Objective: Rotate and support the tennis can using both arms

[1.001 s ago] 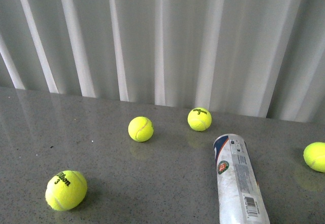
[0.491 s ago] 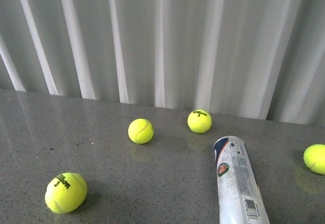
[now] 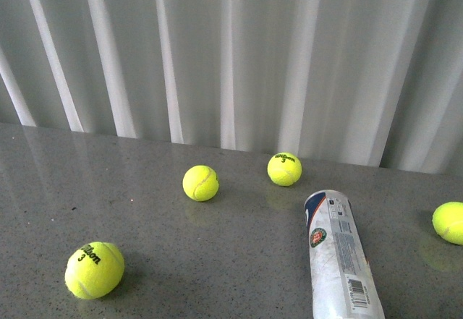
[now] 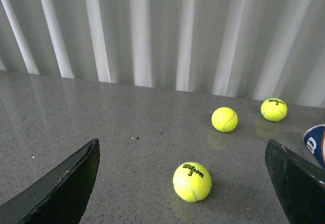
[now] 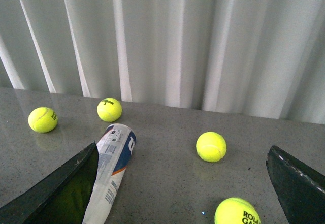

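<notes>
Sideways tennis can (image 3: 338, 257) — fifth ball (image 5: 237, 212), right wrist view only

Front view: the lower edge is cutting off the near end of the tennis can (image 3: 338, 257), and the side edge is clipping one tennis ball (image 3: 450, 223). Left wrist view: only the can's blue corner is showing. Right wrist view: a finger (image 5: 61, 193) of the right gripper (image 5: 181, 146) is covering the can's flank; label print is appearing too small to read.

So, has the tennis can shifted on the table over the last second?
No. The tennis can lies where it was, its far end keeping the same gap to the nearest ball and the curtain's foot.
</notes>
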Controlling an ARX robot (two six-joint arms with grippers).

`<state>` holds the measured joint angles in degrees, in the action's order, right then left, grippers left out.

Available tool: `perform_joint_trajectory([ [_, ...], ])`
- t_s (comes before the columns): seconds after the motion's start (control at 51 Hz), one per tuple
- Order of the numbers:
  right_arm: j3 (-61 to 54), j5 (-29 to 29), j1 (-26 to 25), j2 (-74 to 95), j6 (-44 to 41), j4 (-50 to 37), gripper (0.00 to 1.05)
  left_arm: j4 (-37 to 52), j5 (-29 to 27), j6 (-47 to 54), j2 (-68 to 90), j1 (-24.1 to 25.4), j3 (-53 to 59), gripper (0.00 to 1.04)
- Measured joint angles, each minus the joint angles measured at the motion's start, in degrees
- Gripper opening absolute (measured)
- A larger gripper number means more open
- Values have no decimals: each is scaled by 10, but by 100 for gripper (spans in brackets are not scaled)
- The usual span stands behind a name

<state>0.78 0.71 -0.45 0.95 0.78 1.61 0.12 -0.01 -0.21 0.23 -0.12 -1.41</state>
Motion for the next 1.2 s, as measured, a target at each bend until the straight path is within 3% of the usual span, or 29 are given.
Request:
perform_joint_trajectory([
  [0.118,36,49,-48,91,56,12,98,0,0,0,0,0,0,98],
  [0.216,85,94,-118,222,82,-90,98,0,0,0,0,0,0,98],
  [0.275,146,101,-130,335,79,-144,98,0,0,0,0,0,0,98],
  [0.412,305,78,-98,599,65,-124,98,0,0,0,0,0,0,98],
  [0.667,543,14,-32,908,32,26,98,0,0,0,0,0,0,98],
  [0.903,628,41,29,1018,16,138,98,0,0,0,0,0,0,98],
  [1.099,668,99,78,1045,91,163,98,0,0,0,0,0,0,98],
  [1.197,685,89,91,1074,118,170,98,0,0,0,0,0,0,98],
])
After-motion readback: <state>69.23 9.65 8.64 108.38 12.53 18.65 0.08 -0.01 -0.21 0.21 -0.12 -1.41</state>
